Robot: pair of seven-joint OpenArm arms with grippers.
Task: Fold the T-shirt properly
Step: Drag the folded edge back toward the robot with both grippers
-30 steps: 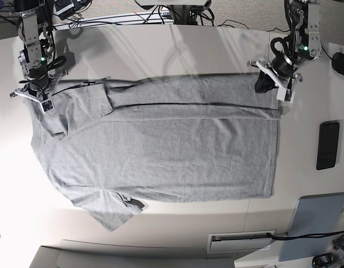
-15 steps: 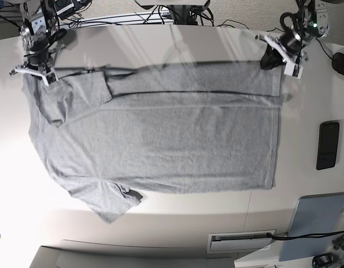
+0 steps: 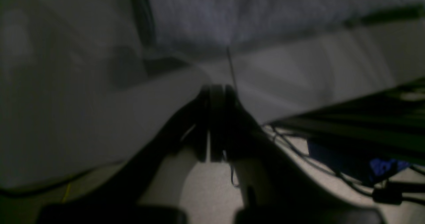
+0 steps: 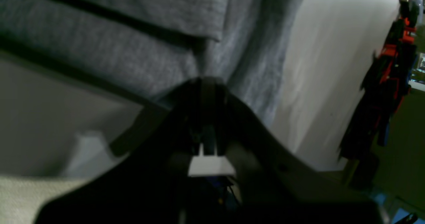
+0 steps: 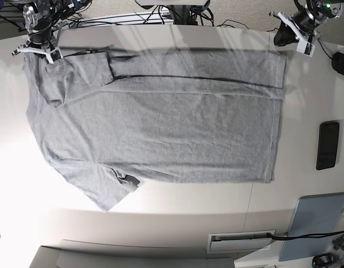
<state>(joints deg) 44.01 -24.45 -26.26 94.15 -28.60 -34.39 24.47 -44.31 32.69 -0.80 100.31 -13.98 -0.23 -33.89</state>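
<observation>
The grey T-shirt [image 5: 160,123] lies spread flat on the white table [image 5: 177,223], plain side up. Its far long edge is folded over in a strip, and one sleeve [image 5: 107,192] points toward the near left. My right gripper [image 5: 35,51] is at the far left corner. In the right wrist view it [image 4: 206,81] is shut, with the shirt's fabric [image 4: 132,51] creased into its tips. My left gripper [image 5: 284,40] is at the far right corner. In the left wrist view it [image 3: 215,91] is shut. The shirt's edge [image 3: 265,11] lies just beyond its tips, with bare table between them.
A black phone [image 5: 328,145] and a grey-blue pad [image 5: 314,223] lie right of the shirt. A dark object [image 5: 342,64] sits at the right edge. Cables [image 5: 172,14] run behind the table's far edge, close to both grippers.
Both grippers have moved toward the table's far edge. The whole shirt has slid that way with them, and its far edge is now straighter.
</observation>
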